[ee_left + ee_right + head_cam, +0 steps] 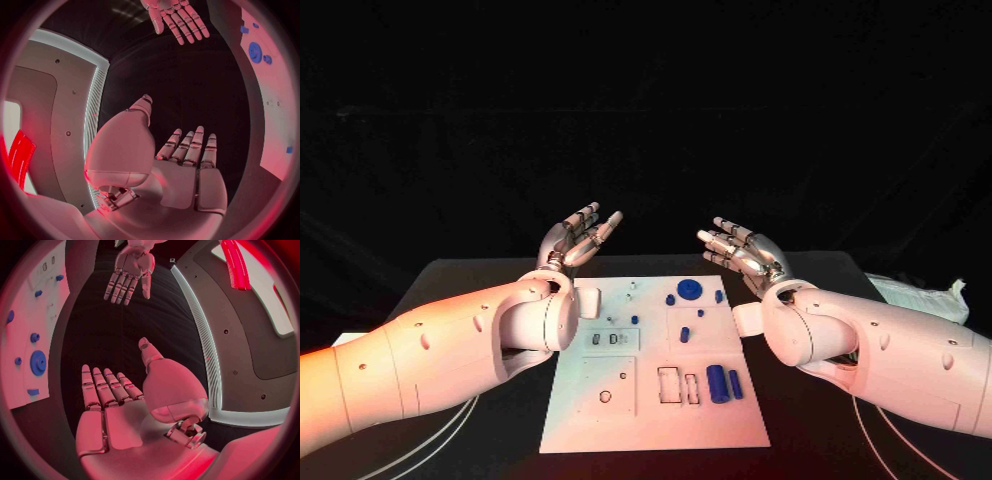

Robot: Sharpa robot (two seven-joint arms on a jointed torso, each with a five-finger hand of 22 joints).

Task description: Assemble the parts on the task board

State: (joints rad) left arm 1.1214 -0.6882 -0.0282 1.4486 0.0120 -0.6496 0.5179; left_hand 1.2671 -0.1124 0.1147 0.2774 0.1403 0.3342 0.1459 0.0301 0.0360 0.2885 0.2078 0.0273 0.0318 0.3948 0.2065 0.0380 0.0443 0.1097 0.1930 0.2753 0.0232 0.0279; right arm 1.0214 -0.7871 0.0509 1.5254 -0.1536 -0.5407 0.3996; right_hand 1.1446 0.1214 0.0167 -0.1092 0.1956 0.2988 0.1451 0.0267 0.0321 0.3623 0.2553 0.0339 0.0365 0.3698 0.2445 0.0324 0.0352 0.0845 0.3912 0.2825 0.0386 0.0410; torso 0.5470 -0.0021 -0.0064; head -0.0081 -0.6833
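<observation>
While both hands hover with palms facing each other past the far end of the task board [596, 425], nothing is gripped.

Left hand [581, 235] and right hand [741, 250] hold fingers spread, empty, well apart. Blue parts lie on the white plate: a gear [689, 290] near its far edge, what looks like two cylinders [721, 383] nearer the robot.

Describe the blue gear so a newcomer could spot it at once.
Find the white task board in the middle of the black table. Near its far edge, between the two raised hands, lies the blue gear: a round disc, the widest blue part there.
</observation>
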